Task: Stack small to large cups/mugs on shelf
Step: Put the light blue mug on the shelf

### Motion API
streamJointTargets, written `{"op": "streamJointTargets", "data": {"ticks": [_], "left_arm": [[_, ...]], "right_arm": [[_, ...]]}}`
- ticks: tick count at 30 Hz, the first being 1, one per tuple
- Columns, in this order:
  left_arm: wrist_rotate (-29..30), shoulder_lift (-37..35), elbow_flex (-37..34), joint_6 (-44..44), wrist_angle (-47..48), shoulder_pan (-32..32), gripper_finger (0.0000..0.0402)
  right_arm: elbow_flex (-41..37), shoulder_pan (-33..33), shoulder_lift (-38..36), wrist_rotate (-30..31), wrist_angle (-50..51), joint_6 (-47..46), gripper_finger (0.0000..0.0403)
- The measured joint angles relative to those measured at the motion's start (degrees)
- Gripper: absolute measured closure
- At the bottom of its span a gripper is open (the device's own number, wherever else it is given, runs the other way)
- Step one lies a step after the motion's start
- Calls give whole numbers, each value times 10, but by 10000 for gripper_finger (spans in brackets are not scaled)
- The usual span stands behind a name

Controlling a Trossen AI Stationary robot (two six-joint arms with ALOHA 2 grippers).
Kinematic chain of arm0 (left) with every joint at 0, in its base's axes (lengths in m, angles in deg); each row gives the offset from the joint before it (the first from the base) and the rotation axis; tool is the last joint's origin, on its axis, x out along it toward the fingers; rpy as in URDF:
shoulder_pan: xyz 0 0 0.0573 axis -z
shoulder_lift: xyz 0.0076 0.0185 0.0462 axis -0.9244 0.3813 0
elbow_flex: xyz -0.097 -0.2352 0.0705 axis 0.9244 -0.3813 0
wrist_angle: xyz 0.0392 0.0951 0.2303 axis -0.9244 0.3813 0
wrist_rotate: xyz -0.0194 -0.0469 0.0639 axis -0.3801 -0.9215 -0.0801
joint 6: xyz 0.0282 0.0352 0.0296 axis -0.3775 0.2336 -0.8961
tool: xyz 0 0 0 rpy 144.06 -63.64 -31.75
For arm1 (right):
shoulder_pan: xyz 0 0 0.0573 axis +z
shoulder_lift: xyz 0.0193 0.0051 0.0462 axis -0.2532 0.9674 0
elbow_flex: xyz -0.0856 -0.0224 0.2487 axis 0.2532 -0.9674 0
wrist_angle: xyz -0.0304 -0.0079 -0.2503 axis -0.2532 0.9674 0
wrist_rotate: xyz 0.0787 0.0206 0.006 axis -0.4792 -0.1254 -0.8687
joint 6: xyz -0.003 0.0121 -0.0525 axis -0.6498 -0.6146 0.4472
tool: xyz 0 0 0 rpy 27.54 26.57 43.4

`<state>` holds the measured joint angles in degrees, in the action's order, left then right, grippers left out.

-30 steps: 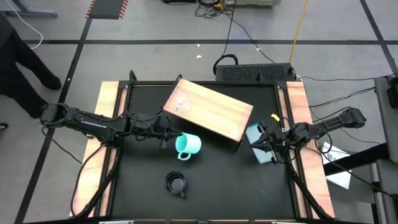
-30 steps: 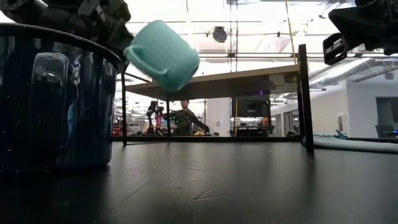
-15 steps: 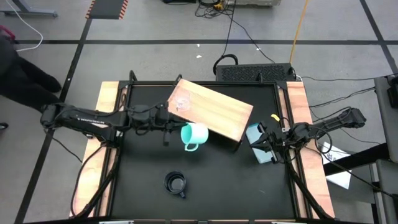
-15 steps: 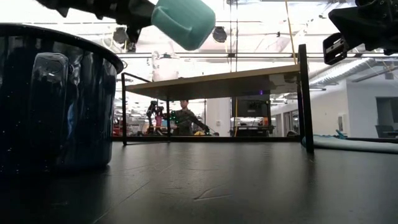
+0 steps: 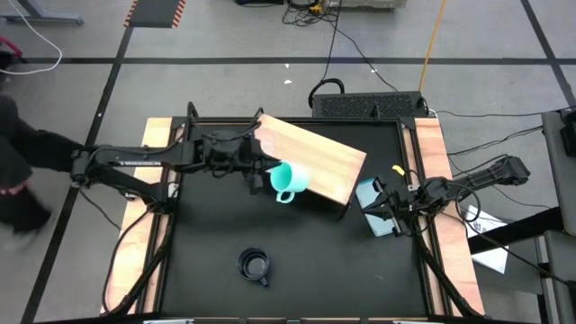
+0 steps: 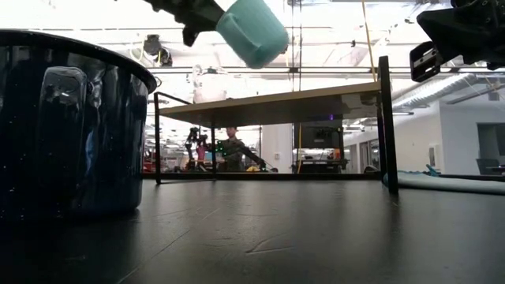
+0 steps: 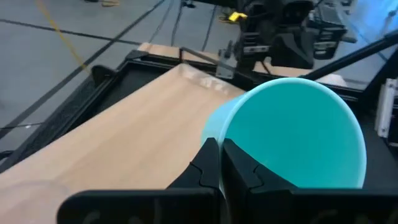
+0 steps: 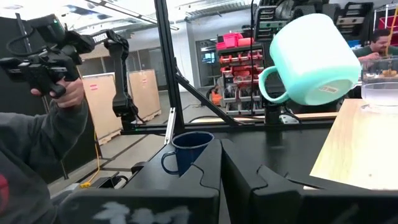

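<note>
- The left gripper is clamped on the rim of the turquoise mug, carrying it tilted in the air at the near edge of the wooden shelf.
- A thin rim pinch could slip, I'd guess.
- The clear cup sits on the shelf; a low swing might knock it.
- The black mug waits on the table; the right gripper idles shut, empty.

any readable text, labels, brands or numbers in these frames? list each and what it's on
None can be read.
turquoise mug, held by the shut left gripper: plain, no print.
black mug: speckled, no label.
shelf: bare wood.
left arm: faint pale marks, too small to read.
Bins and shelving in the room beyond the table: too blurred to read.
</note>
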<state>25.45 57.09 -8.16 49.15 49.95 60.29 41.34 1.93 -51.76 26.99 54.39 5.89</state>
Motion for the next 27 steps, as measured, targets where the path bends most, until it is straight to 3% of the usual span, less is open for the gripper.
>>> {"op": "streamJointTargets", "data": {"ticks": [7, 17, 27], "left_arm": [[-16, 72, 101, -4, 55, -23, 401], [-2, 169, 286, 27, 254, -47, 401], [9, 227, 386, 57, 369, -73, 401]], "right_arm": [[0, 0, 0, 0, 0, -2, 403], [0, 0, 0, 0, 0, -4, 403], [0, 0, 0, 0, 1, -3, 403]]}}
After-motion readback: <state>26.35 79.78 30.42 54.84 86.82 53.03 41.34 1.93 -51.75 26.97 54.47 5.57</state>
